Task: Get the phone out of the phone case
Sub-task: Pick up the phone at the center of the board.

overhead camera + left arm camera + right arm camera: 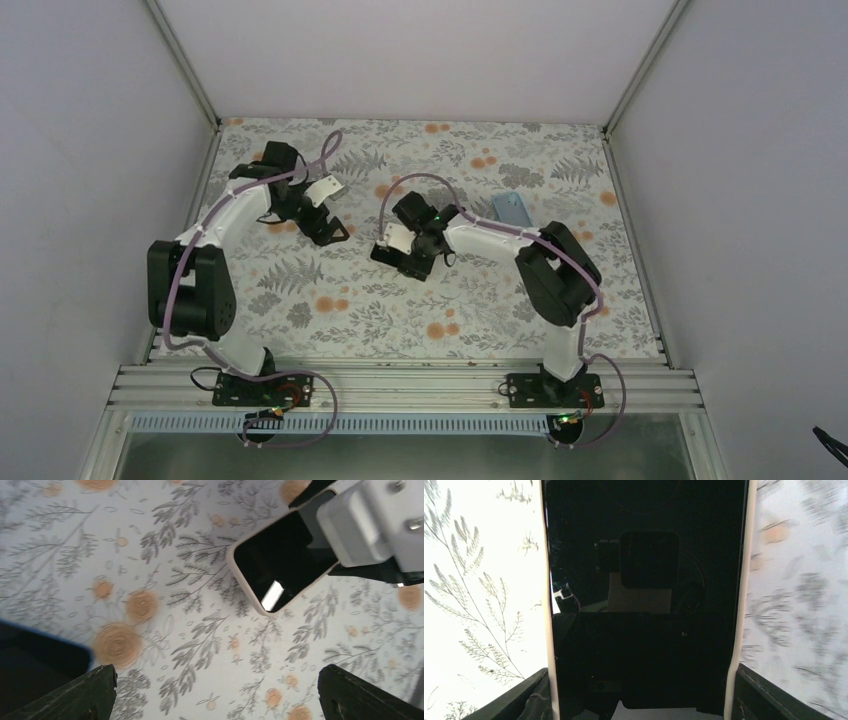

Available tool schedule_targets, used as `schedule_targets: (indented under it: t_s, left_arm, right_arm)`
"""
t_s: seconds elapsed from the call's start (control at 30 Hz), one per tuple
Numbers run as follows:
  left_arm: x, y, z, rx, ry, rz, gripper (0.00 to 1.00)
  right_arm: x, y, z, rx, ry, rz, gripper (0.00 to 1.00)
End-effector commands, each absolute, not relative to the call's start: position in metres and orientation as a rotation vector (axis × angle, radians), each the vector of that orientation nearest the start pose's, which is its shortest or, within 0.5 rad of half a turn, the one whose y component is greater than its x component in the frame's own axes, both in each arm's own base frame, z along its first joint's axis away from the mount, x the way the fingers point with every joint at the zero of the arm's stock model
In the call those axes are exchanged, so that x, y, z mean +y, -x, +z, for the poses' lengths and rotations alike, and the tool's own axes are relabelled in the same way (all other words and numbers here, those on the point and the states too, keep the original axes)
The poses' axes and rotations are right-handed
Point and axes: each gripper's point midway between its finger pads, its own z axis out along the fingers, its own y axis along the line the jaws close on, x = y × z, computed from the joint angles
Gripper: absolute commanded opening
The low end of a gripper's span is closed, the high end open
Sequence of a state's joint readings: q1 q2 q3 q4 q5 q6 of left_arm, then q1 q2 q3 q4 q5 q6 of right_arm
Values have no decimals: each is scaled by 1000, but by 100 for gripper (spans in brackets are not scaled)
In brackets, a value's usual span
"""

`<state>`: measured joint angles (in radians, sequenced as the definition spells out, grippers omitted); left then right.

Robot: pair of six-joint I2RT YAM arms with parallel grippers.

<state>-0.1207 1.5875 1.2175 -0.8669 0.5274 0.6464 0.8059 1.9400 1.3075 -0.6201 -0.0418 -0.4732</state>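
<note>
White, matt wall panels (400,50) enclose a desk (330,310) covered in a pale cloth printed with grey fern sprigs and orange blossoms. Near the desk's centre, the phone (644,580) sits in its phone case (265,611): a flat rectangular slab with rounded corners and a glossy black screen facing up, framed by a thin, smooth cream rim. The right gripper (641,690) is directly over it, and its dark fingers (774,697) are closed against the two long edges of the phone case, so the phone runs lengthwise between them toward 12 o'clock in the right wrist view. The left gripper (215,692) is at about 10 o'clock from the phone on the desk, clear of it. Its black, coarse-textured fingers (75,695) are spread wide apart with only patterned cloth between them. From the left wrist view the phone lies at 1 o'clock, partly covered by the right gripper's white housing. A small pale blue-grey object (512,208) rests on the cloth at 2 o'clock from the right gripper, apart from it.
</note>
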Motion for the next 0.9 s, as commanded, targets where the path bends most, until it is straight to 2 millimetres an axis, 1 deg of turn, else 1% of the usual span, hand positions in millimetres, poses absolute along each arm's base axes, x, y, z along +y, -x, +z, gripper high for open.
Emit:
schedule_targets:
  t_s: [0.0,0.1,0.23,0.3,0.4,0.53,0.7,0.77,0.83,0.87]
  left_arm:
    - [-152,-320,146,2392,-1124,-847,99]
    - [-165,-323,157,2378,-1125,-946,98]
    - [-182,-327,158,2411,-1132,-997,98]
    - [-189,-330,157,2428,-1133,-999,98]
    - [-199,-332,159,2431,-1126,-1048,97]
    - [-203,-338,157,2461,-1101,-1097,95]
    - [-210,-337,160,2447,-1087,-1189,92]
    - [-214,-333,165,2428,-1083,-1250,89]
    - [-217,-330,168,2418,-1084,-1289,82]
    - [-218,-329,169,2411,-1086,-1305,80]
  right_arm:
    - [335,-316,106,2070,1506,141,55]
    - [338,-320,125,2026,1471,134,54]
    - [343,-328,142,1976,1443,91,55]
    - [346,-330,146,1957,1434,71,54]
    - [352,-330,154,1924,1420,66,53]
    - [359,-331,164,1893,1399,61,53]
    - [363,-329,169,1882,1398,68,53]
    - [364,-330,169,1877,1394,55,53]
    - [364,-332,170,1871,1384,43,53]
    - [364,-333,171,1870,1372,39,52]
